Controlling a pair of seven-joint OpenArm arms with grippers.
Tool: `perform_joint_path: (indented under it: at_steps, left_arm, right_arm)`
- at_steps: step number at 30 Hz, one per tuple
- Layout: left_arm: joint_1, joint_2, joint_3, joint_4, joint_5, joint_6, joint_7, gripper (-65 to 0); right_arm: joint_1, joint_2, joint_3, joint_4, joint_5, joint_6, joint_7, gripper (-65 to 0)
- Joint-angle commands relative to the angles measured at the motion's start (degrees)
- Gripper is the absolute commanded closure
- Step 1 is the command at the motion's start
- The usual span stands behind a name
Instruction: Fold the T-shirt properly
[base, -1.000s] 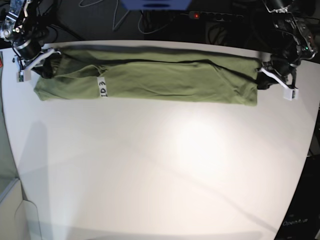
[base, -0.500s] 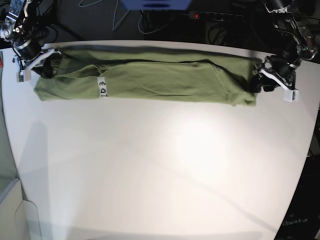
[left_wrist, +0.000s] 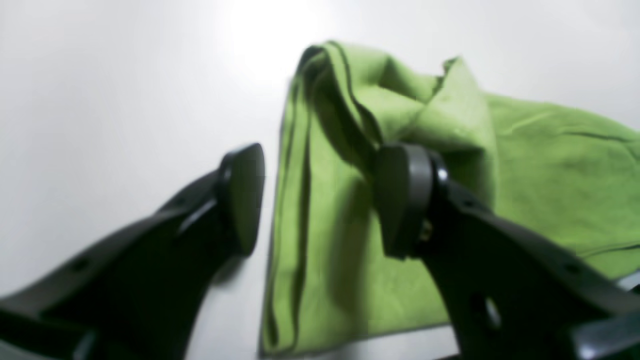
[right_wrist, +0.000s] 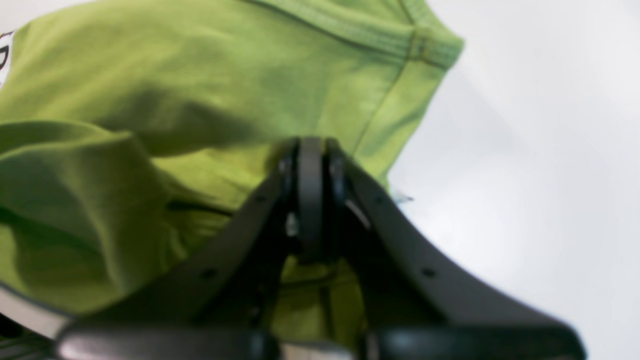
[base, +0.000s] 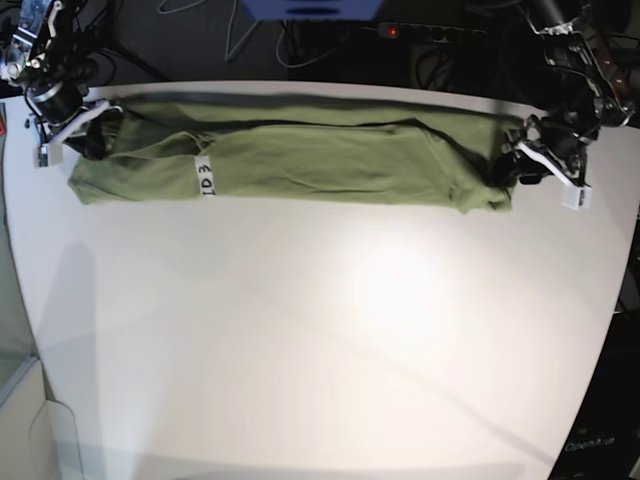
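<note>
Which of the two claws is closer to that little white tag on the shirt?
Right gripper, at the T-shirt's end near the white tag. Left gripper is at the far end.

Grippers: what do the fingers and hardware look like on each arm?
Left gripper: black curved fingers with flat oval dark-grey pads and small round holes along them. Right gripper: the same black build. From the base view, both carry white brackets and black cabling.

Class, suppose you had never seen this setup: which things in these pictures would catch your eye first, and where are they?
The olive-green T-shirt lies folded into a long band across the far side of the white table. A white label sits on its front. At one end the left gripper stands open over the cloth; at the other the right gripper is shut.
</note>
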Motion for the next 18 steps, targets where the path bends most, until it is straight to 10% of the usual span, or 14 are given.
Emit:
perform_joint_path:
  at_steps: [1, 7, 14, 18]
  left_arm:
    - [0.66, 0.24, 0.32, -0.63, 3.38, 0.69, 5.36, -34.6]
    - [0.93, 0.95, 1.81, -0.54, 3.47, 0.69, 5.45, -33.7]
    - [1.10, 1.12, 5.33, -0.54, 3.47, 0.69, 5.45, -2.6]
    - [1.10, 1.91, 4.98, 0.25, 3.47, 0.69, 5.45, -3.3]
  right_arm:
    - [-0.16, 0.56, 0.16, 0.32, -0.73, 0.14, -1.12, -0.7]
    - [-0.16, 0.56, 0.16, 0.32, -0.73, 0.14, -1.12, -0.7]
    - [-0.16, 0.56, 0.16, 0.32, -0.73, 0.14, -1.12, -0.7]
    - [-0.25, 0.56, 0.16, 0.32, -0.73, 0.14, -1.12, -0.7]
